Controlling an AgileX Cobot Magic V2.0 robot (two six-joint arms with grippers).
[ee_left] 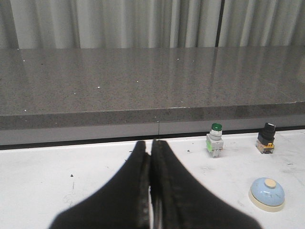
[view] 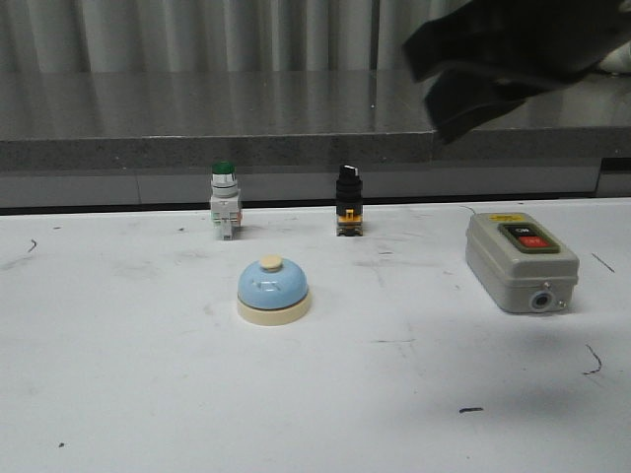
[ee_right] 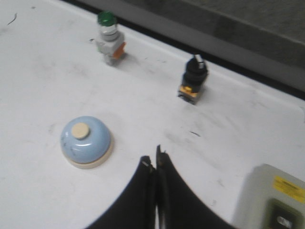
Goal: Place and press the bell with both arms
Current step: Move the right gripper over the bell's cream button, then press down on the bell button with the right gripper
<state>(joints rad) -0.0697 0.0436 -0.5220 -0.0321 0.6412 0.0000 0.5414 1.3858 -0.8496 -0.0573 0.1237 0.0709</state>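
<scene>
both black grippers, left and right, have their fingers pressed together on nothing, well clear of the light-blue dome bell with cream base, which sits upright on the white table, seemingly awaiting a press.

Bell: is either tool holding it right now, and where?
No. The bell sits free on the table. The left tool and right tool are both shut on nothing, clear of it.
</scene>
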